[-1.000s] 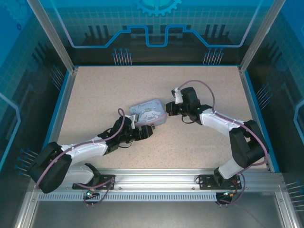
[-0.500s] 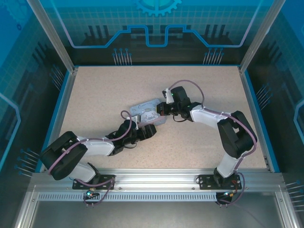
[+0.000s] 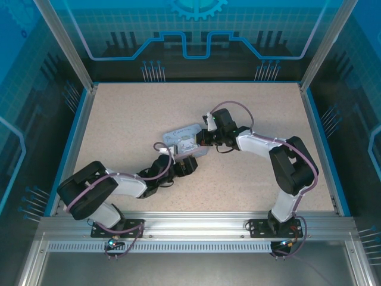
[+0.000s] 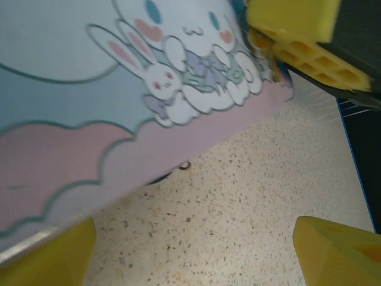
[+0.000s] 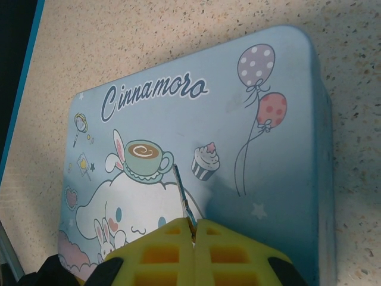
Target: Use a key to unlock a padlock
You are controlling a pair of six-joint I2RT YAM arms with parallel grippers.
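My right gripper (image 5: 193,231) is shut on the key (image 5: 182,189), a thin metal blade sticking out past the yellow fingertips over the lid of the pale-blue cartoon tin (image 5: 250,137). In the top view the right gripper (image 3: 200,137) hangs over the tin's (image 3: 180,138) right end. My left gripper (image 3: 186,164) sits at the tin's near side. Its yellow fingers (image 4: 336,247) stand wide apart over bare table, nothing between them (image 4: 196,253). The padlock is hidden. A small metal hook (image 4: 185,165) peeks from under the tin's edge (image 4: 71,173); I cannot tell what it is.
The speckled beige table (image 3: 131,113) is walled by a blue rim and metal posts (image 3: 77,113). The right gripper's yellow fingers (image 4: 297,30) show at the top right of the left wrist view, close above the tin. Open floor lies left and behind.
The right gripper has moved left from beside the tin to above its right end. The left arm's elbow has drawn in and its jaws have spread slightly wider. The tin has not moved.
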